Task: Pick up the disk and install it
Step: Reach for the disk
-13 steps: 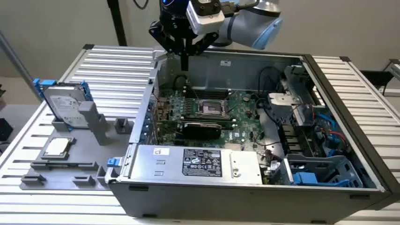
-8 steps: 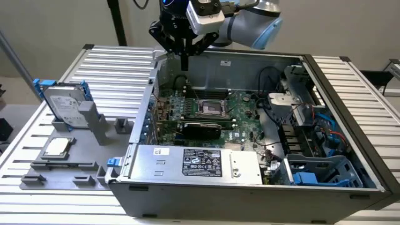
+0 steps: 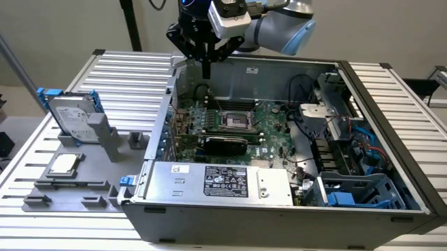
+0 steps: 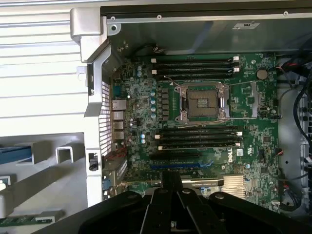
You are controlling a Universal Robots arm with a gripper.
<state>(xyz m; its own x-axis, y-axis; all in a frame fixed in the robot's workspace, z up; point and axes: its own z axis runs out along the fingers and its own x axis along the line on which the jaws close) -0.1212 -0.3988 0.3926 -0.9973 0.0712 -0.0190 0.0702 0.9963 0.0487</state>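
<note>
Closest to us in the exterior view is the big grey metal computer case (image 3: 279, 225), lying open on a ribbed silver metal table (image 3: 125, 73). Along its near edge sits a long silver metal power box (image 3: 175, 183) with a black and white label. The words on the label are too small to read. In the near corner, on the exterior view's right, is a blue plastic drive cage (image 3: 356, 196). To the exterior view's left of the case lies a grey plastic holder (image 3: 104, 172) with a small square silver chip (image 3: 63, 164) lying flat in it. A bit farther back in that holder stands the flat silver-grey metal disk (image 3: 73, 120), up on its edge, with a white label and a blue plastic frame. Its label cannot be read. Inside the case lies the green board (image 3: 265, 123), with a square metal socket (image 3: 234, 120) and a long black card (image 3: 223, 144). In the wrist view, white letters on the board look like "DELL". Farthest back, the black gripper (image 3: 207, 73) on the grey and blue robot arm (image 3: 279, 26) hangs over the far wall of the case, well apart from the disk. Its two fingers are pressed together and hold nothing.
</note>
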